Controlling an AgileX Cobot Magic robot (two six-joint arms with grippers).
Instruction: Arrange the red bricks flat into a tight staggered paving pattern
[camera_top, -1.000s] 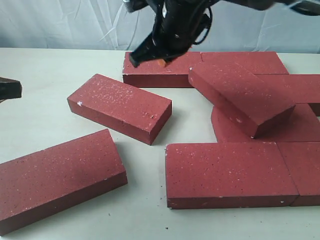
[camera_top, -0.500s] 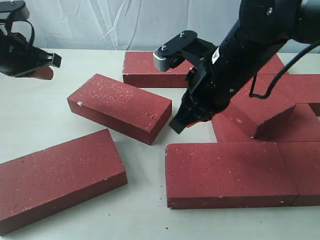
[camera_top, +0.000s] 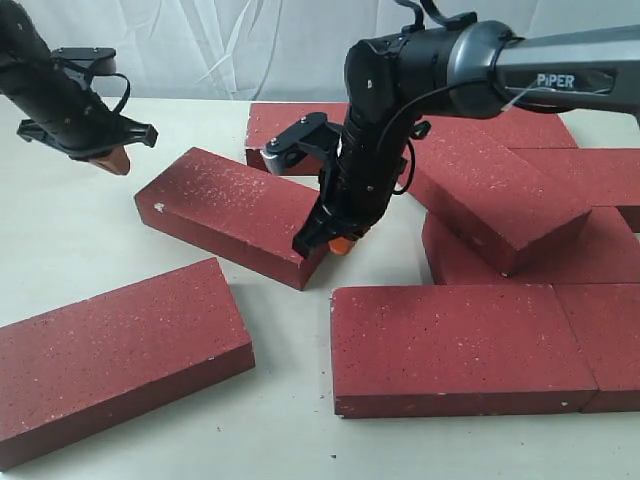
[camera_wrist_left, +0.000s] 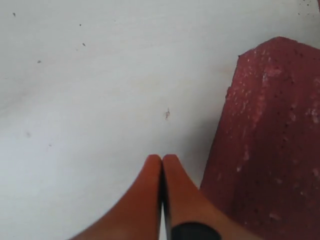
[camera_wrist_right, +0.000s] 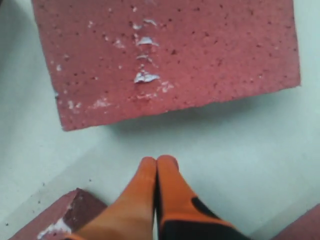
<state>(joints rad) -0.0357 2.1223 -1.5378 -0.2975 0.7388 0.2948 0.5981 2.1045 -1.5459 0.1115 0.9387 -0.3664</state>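
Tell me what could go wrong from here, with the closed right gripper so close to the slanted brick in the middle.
1. The right gripper, shut, sits low by one corner of the middle brick. A push there, off centre, may spin the brick instead of sliding it straight.
2. The tilted brick lies on top of its neighbours just beside the right arm; a sweep of the arm could knock it.
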